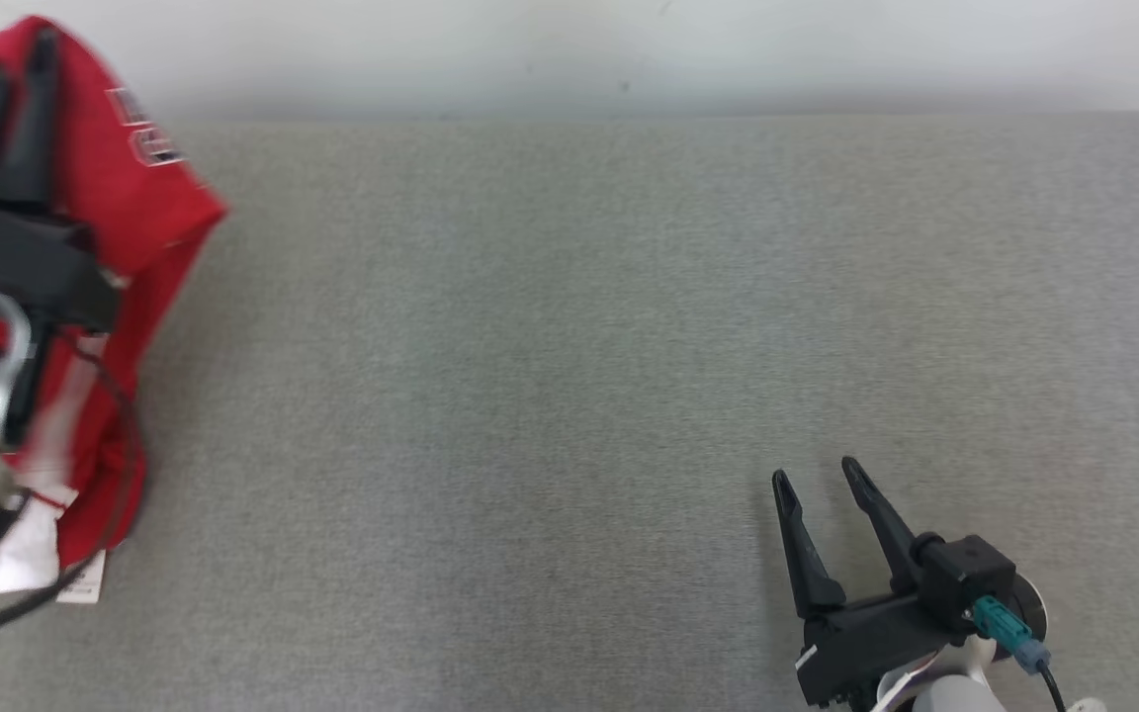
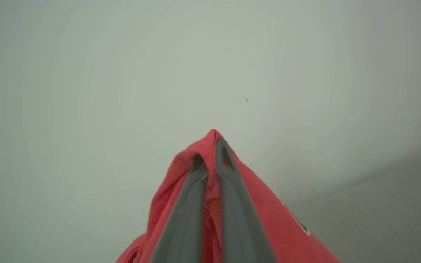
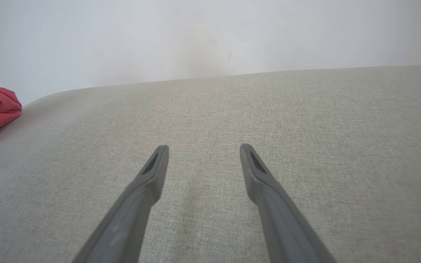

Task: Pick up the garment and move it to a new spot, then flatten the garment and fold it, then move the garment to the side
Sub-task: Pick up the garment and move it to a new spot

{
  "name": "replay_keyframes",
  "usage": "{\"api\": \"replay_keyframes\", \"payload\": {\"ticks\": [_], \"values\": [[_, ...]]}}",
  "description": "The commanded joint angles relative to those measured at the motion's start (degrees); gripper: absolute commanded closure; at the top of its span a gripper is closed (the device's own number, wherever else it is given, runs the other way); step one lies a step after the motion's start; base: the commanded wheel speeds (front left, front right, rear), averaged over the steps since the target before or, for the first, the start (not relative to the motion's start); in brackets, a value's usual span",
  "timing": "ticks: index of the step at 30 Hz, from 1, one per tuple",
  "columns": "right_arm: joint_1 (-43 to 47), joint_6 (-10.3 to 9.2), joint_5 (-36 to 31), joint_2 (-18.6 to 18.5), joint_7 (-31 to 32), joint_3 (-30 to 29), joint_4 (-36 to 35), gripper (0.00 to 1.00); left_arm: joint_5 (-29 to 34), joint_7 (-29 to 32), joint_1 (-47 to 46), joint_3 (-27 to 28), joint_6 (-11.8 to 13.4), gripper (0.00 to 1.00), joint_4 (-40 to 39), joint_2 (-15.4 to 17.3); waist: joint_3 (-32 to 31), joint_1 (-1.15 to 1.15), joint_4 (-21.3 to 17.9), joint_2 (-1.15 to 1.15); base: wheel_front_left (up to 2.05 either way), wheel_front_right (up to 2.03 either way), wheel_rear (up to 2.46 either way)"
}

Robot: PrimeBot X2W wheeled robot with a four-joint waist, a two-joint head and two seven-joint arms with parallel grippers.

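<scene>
Head view: left gripper sits at the far left edge, its two dark fingers pinched together on a fold of the red garment; the cloth drapes from the fingertips as one long bunch, its long axis running from the far side toward the near edge and ending by a white label; whether the lower end touches the grey padded surface cannot be told; white lettering shows on the upper part; right gripper rests at the lower right, jaws spread wide with nothing between them, well apart from the garment, a broad bare stretch of surface lying between the two; a pale wall closes the far side

Left wrist view: the fingers meet at their tips with red cloth peaked over and around them, so the grip is on a gathered ridge and not on a flat edge; the fabric falls away on both sides toward the bottom of that view; the wall lies beyond

Right wrist view: the fingers stand apart over the grey surface, holding nothing; the garment shows as a red heap at the far left edge, near the surface's rounded corner

Judgement: the pick-up looks to be in hand, and the new spot most likely lies to the robot's right of the cloth, on the open middle; the left arm has the garment and is far nearer, so the carry falls to it; the right arm would have to cross the surface to help with flattening
</scene>
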Motion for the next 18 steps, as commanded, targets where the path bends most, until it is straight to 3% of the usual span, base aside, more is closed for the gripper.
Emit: {"api": "replay_keyframes", "payload": {"ticks": [1,8,18], "values": [[1.0,0.17,0.2,0.4,0.0,-0.1,0.1,0.0,-1.0,-0.3,1.2,-0.9,0.1,1.0,-1.7,-1.4,-2.4,0.01,-2.7,0.0,0.0,0.0,0.0],[2.2,0.17,1.0,1.6,0.0,-0.3,0.5,0.0,-2.4,-0.4,4.8,-5.9,0.1,1.0,-7.6,-8.6,-3.6,0.01,-7.8,0.0,0.0,0.0,0.0],[0.3,0.17,2.1,2.6,0.0,0.4,-0.7,0.0,-2.4,-0.3,3.5,-13.8,0.1,1.0,-8.8,-20.3,-1.2,0.01,-16.5,0.0,0.0,0.0,0.0]]}}
